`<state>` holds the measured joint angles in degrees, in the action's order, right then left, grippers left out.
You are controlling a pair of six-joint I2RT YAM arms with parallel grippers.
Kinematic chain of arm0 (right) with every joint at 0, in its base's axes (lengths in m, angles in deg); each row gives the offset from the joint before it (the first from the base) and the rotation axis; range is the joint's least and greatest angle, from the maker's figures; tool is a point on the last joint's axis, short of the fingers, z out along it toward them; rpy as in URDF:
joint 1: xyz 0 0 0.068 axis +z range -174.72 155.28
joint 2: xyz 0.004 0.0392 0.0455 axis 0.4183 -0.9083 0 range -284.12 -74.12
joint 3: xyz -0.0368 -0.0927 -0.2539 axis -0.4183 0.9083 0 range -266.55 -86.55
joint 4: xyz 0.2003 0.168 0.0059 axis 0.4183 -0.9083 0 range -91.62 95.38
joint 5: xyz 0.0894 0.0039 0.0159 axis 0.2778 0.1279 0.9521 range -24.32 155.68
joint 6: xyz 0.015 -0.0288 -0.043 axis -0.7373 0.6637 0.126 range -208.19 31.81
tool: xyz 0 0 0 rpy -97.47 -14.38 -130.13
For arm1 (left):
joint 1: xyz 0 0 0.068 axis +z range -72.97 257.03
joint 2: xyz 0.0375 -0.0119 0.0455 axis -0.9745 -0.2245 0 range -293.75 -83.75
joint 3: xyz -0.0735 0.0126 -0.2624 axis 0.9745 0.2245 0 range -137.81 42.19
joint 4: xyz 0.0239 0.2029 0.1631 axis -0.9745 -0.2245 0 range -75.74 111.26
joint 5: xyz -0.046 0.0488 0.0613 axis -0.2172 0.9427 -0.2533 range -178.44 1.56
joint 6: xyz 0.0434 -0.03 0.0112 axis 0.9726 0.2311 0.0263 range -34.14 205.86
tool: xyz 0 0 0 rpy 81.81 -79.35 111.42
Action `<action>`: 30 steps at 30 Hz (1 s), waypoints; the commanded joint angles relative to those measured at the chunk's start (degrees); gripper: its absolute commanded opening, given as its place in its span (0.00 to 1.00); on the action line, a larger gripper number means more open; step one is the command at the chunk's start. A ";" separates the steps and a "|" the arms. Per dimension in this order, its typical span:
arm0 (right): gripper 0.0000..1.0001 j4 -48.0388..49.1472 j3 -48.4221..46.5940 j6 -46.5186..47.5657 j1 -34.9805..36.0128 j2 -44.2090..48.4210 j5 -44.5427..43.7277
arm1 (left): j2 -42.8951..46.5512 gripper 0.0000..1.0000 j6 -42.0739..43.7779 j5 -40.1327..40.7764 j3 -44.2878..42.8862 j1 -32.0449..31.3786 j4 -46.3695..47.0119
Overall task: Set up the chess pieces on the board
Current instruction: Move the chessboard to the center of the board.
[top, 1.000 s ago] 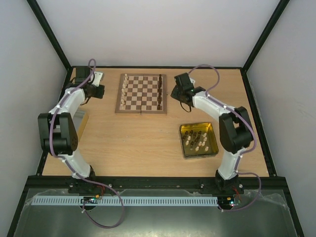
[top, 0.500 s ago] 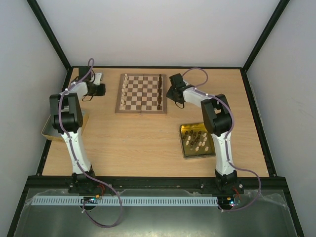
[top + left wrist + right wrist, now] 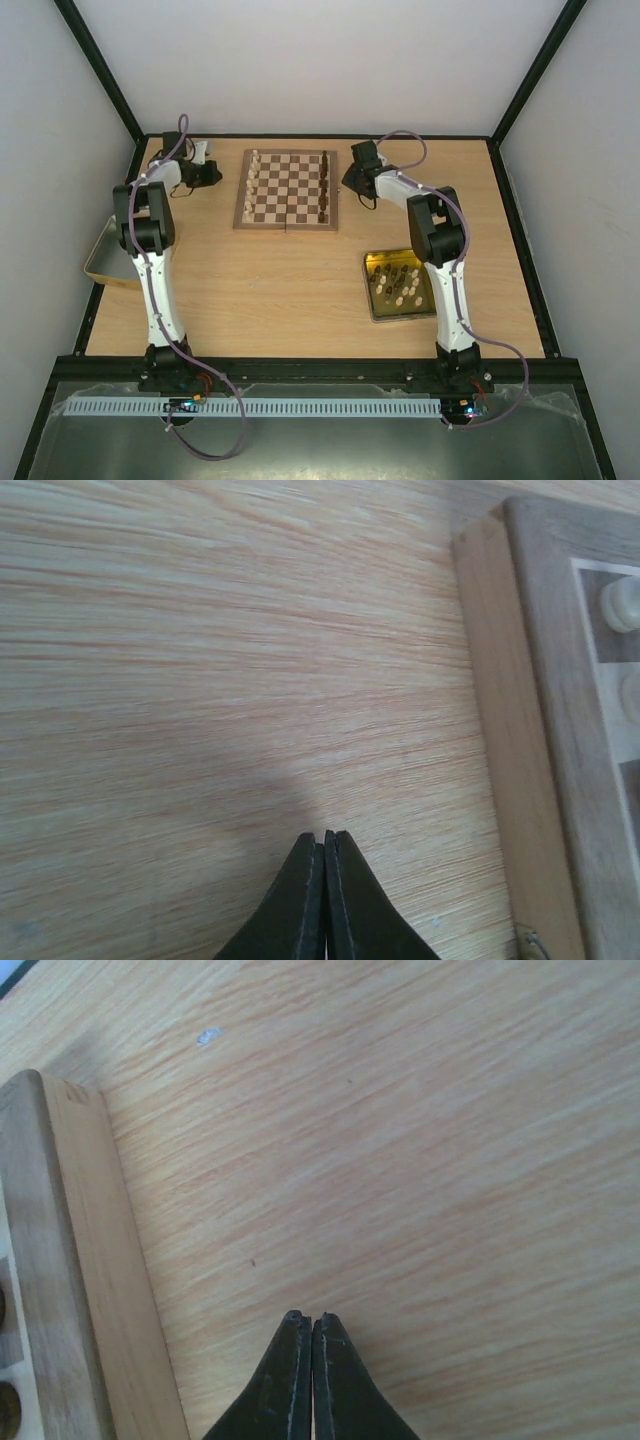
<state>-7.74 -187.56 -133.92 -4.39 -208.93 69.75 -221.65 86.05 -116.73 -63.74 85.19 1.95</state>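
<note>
The chessboard (image 3: 287, 189) lies at the back middle of the table, with a column of cream pieces (image 3: 253, 177) along its left edge and dark brown pieces (image 3: 326, 180) along its right edge. My left gripper (image 3: 214, 174) is shut and empty just left of the board, whose border (image 3: 520, 750) and cream pieces (image 3: 622, 602) show in the left wrist view. My right gripper (image 3: 347, 180) is shut and empty just right of the board, whose border (image 3: 85, 1260) shows in the right wrist view. More cream and dark pieces (image 3: 400, 282) lie in the yellow-gold tray (image 3: 434, 282).
A dull silver-gold tin (image 3: 100, 255) lies at the table's left edge, partly behind the left arm. Black frame posts and white walls ring the table. Bare wood tabletop (image 3: 270, 285) lies between the board and the arm bases.
Both arms have stretched out further towards the back. The left gripper moved right to the board's left edge; the right gripper stayed by the board's right edge.
</note>
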 commanded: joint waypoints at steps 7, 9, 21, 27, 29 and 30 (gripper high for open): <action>0.02 2.38 -2.35 0.89 -0.36 -3.72 5.86 | -5.90 0.02 -2.29 -7.09 -5.63 -0.25 -5.64; 0.02 3.54 -1.98 0.34 -0.42 -3.96 8.11 | -6.73 0.03 -2.90 -9.23 -6.72 -0.40 -6.87; 0.02 7.71 4.32 -1.74 -0.12 -2.00 14.34 | -4.00 0.02 1.34 -12.77 -0.70 -3.28 -12.79; 0.02 8.50 7.34 -0.85 0.57 -0.31 15.46 | -1.73 0.02 3.12 -12.81 3.25 -3.72 -14.64; 0.02 7.91 7.96 -0.05 1.00 0.62 15.19 | -0.47 0.02 3.73 -12.53 4.91 -3.93 -14.96; 0.02 7.91 8.58 0.16 1.20 1.12 15.10 | 0.29 0.02 4.03 -12.28 5.79 -4.09 -15.10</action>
<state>5.42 -182.32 -135.01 -4.71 -209.34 83.46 -222.51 87.69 -131.01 -62.51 82.24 -5.32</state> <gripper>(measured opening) 0.021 0.027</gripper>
